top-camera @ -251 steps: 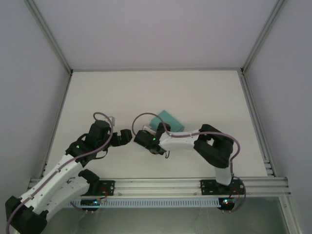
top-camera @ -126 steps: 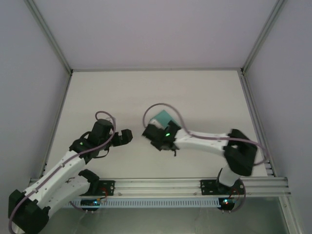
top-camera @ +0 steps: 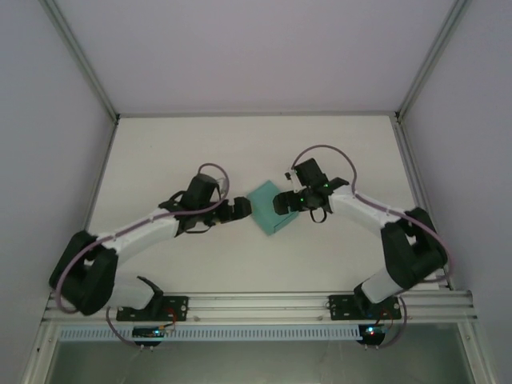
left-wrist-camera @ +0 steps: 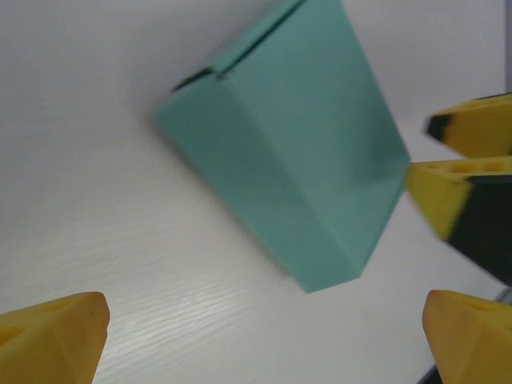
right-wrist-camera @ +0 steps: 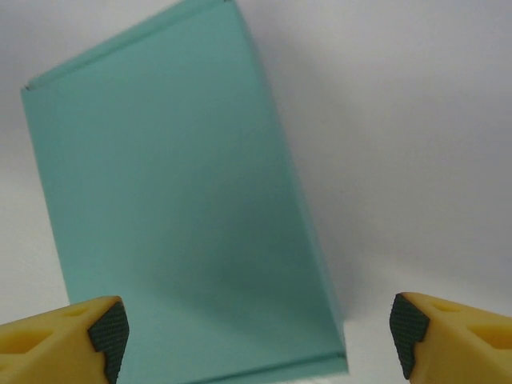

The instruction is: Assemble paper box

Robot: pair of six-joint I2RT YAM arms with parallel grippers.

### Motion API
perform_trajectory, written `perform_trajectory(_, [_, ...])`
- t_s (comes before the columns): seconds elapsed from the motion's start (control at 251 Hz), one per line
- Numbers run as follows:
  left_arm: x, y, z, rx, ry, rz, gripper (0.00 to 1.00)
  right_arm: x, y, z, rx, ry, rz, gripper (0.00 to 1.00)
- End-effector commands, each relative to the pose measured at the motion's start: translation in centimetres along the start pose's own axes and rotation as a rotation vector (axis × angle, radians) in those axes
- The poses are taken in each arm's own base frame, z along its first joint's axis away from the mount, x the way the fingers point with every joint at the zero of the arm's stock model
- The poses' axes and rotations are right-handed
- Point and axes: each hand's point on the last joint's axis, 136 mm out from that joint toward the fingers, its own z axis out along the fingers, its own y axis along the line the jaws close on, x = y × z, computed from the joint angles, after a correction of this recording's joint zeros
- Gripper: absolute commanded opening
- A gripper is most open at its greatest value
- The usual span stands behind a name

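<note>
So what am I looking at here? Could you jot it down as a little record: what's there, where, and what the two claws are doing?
Item: teal paper box, folded into shape, lying flat
Surface: white table
Left gripper: open, beside the box's left side, holding nothing
Right gripper: open, over the box's right part, not clamped on it
Detail: one end flap looks slightly ajar

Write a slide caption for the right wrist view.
Right pincer, jaws open, facing the folded teal paper box on the white table.
</note>
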Motion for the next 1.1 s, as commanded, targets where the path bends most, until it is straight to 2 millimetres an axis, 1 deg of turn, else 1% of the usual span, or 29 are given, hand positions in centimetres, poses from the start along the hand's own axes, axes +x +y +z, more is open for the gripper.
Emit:
perform_trajectory(0.0, [-1.5, -3.0, 1.3, 0.09, -0.001, 0.023, 1.0, -1.3, 0.8, 0.8, -0.1, 0.007, 0.029, 0.83])
perform_trajectory(0.06, [-1.6, -2.8, 2.4, 0.077, 0.02, 0.019, 0.96, -1.4, 0.4, 1.4, -0.116, 0.011, 0.051, 0.8])
perform_trajectory(0.184, [-1.7, -3.0, 4.1, 0.093, 0.053, 0.017, 0.92, -0.9, 1.1, 2.3, -0.185, 0.031, 0.057, 0.73])
perform_trajectory(0.251, [-1.9, -2.6, 4.8, 0.067, 0.062, 0.017, 0.9, -0.3, 1.2, 2.6, -0.199, 0.048, 0.058, 0.68])
perform_trajectory(0.315, [-2.1, -2.0, 5.5, 0.033, 0.07, 0.018, 0.86, 0.1, 1.2, 2.9, -0.198, 0.057, 0.071, 0.68])
perform_trajectory(0.379, [-2.2, -1.5, 6.1, 0.006, 0.082, 0.021, 0.82, 0.7, 1.1, 3.2, -0.201, 0.065, 0.086, 0.57])
perform_trajectory(0.419, [-2.4, -1.5, 6.5, -0.001, 0.086, 0.027, 0.79, 1.0, 1.3, 3.3, -0.208, 0.066, 0.095, 0.54])
perform_trajectory(0.531, [-2.4, -1.0, 7.6, -0.025, 0.114, 0.035, 0.72, 2.0, 1.8, 3.6, -0.223, 0.073, 0.114, 0.53])
perform_trajectory(0.667, [-1.6, 0.3, 8.3, -0.073, 0.158, 0.031, 0.7, 2.7, 1.3, 4.1, -0.194, 0.084, 0.144, 0.52])
perform_trajectory(0.75, [-1.2, 1.0, 8.5, -0.087, 0.166, 0.023, 0.68, 2.9, 1.6, 4.4, -0.204, 0.082, 0.151, 0.49])
perform_trajectory(0.822, [-1.1, 1.2, 8.9, -0.086, 0.166, 0.013, 0.66, 3.2, 2.0, 4.7, -0.218, 0.087, 0.155, 0.45])
perform_trajectory(0.978, [-0.9, 1.4, 9.9, -0.081, 0.176, 0.004, 0.61, 3.7, 2.7, 5.2, -0.223, 0.102, 0.151, 0.41])
perform_trajectory(1.098, [-0.5, 1.7, 10.8, -0.077, 0.192, -0.004, 0.55, 4.1, 3.2, 5.6, -0.246, 0.099, 0.171, 0.39])
